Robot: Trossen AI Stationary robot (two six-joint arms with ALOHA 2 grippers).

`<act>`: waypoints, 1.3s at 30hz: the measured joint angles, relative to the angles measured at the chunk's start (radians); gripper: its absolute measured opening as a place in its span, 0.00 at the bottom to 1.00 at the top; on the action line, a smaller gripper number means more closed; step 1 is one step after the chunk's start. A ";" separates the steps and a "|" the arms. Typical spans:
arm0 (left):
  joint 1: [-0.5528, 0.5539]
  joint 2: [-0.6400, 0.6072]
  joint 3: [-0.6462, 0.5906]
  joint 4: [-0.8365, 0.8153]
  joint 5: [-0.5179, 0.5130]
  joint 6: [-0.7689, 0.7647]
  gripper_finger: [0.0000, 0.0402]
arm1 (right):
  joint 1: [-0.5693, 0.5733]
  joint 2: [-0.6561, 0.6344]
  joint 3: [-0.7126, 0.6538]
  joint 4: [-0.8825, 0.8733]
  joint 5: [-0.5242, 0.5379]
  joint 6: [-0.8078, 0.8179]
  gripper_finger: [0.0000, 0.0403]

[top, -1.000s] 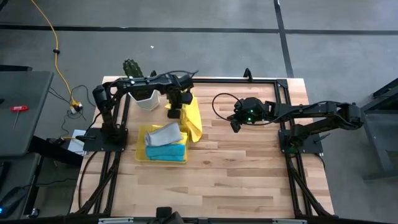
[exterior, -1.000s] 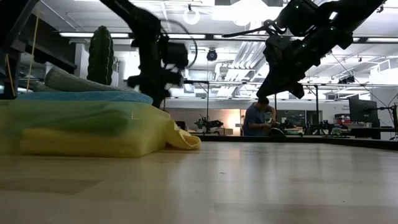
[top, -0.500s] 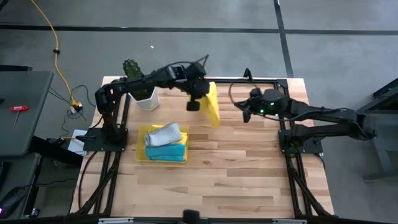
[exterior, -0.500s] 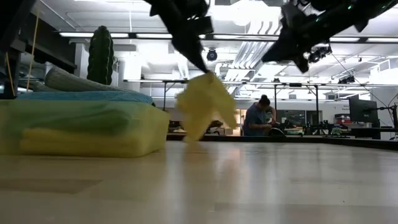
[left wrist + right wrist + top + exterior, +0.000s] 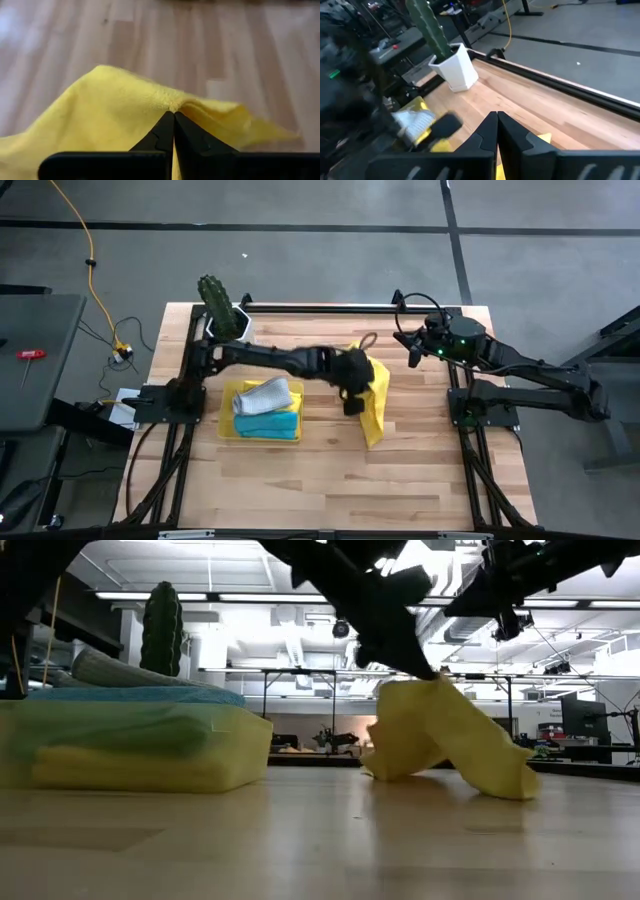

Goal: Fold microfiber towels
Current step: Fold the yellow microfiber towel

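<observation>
**Yellow towel carried out to the open desk**

We read this as the laying-out step. The left gripper (image 5: pixel 353 390) is stretched across the middle of the desk (image 5: pixel 420 470), its fingers (image 5: pixel 167 132) pinched tight on an edge of a yellow towel (image 5: pixel 374 402). The cloth hangs from that pinch and trails onto the wood — in the low view its lower end already rests on the desk while the held part rides above. It is bunched, not flat, so no fold has been made yet.

The right gripper (image 5: pixel 412 356) hovers near the far right of the desk, apart from the towel, fingers closed on nothing.

Next, we judge, the towel needs lowering and spreading flat; the right arm would likely have to take a second corner to pull it square.

The yellow tray (image 5: pixel 228 432) sits on the left of the desk, well apart from the towel. In it we see a grey towel (image 5: pixel 262 395) lying on a blue one (image 5: pixel 275 422); the low view shows green and yellow layers beneath.
</observation>
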 joint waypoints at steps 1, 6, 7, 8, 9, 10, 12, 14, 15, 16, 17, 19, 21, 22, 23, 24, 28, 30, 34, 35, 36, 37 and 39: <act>-0.014 0.014 0.000 0.030 -0.002 -0.029 0.00 | -0.002 0.000 0.000 -0.009 -0.001 0.000 0.00; -0.064 0.042 0.000 0.072 0.051 -0.097 0.06 | -0.006 0.000 0.000 -0.048 -0.004 -0.003 0.00; -0.067 0.042 0.000 0.071 0.053 -0.094 0.08 | -0.006 0.000 0.000 -0.050 -0.004 -0.006 0.00; -0.068 0.039 0.000 0.066 0.054 -0.086 0.11 | -0.006 0.000 0.000 -0.054 -0.004 -0.013 0.00; -0.067 0.031 0.000 0.046 0.053 -0.080 0.14 | -0.006 0.000 0.000 -0.061 -0.004 -0.020 0.00; -0.062 0.020 0.000 0.027 0.052 -0.070 0.18 | -0.006 0.000 0.000 -0.067 -0.004 -0.022 0.00; -0.050 -0.010 0.000 -0.002 0.041 -0.050 0.25 | -0.006 0.001 0.000 -0.073 -0.004 -0.023 0.00; -0.033 -0.048 0.001 -0.072 0.043 -0.030 0.31 | -0.006 0.001 0.000 -0.081 -0.004 -0.034 0.00; -0.026 -0.062 0.001 -0.108 0.048 -0.010 0.34 | -0.006 0.001 0.000 -0.085 -0.004 -0.038 0.00; -0.017 -0.073 0.002 -0.146 0.055 0.016 0.37 | -0.006 0.001 0.000 -0.089 -0.004 -0.039 0.00; -0.010 -0.080 0.002 -0.188 0.061 0.045 0.39 | -0.006 0.001 0.000 -0.090 -0.004 -0.041 0.00; 0.002 -0.083 0.002 -0.249 0.078 0.105 0.42 | -0.006 0.001 0.000 -0.092 -0.004 -0.048 0.00; 0.009 -0.081 0.002 -0.291 0.113 0.155 0.44 | -0.006 0.001 0.000 -0.092 -0.004 -0.053 0.00; 0.009 -0.072 0.002 -0.295 0.126 0.177 0.44 | -0.006 0.001 0.000 -0.092 -0.004 -0.055 0.00; 0.007 -0.062 0.002 -0.295 0.139 0.197 0.44 | -0.006 0.001 0.000 -0.092 -0.004 -0.056 0.00; 0.005 -0.049 0.001 -0.307 0.150 0.217 0.44 | -0.006 0.001 0.000 -0.092 -0.004 -0.056 0.00; -0.014 -0.005 0.000 -0.293 0.157 0.263 0.42 | -0.005 0.001 0.000 -0.099 -0.004 -0.056 0.00; -0.026 0.014 0.001 -0.277 0.157 0.278 0.41 | -0.006 0.001 0.000 -0.102 -0.002 -0.056 0.00; -0.059 0.055 0.000 -0.301 0.102 0.351 0.38 | -0.006 0.001 0.000 -0.120 0.007 -0.056 0.00; -0.066 0.059 0.000 -0.308 0.084 0.370 0.38 | -0.006 0.001 0.000 -0.122 0.012 -0.056 0.00; -0.074 0.067 0.000 -0.311 0.061 0.387 0.37 | -0.005 0.001 0.000 -0.125 0.017 -0.056 0.00; -0.080 0.074 0.001 -0.298 0.029 0.401 0.37 | -0.005 0.001 0.000 -0.130 0.027 -0.056 0.00; -0.092 0.085 -0.001 -0.298 -0.041 0.419 0.37 | -0.006 0.001 0.000 -0.133 0.040 -0.056 0.00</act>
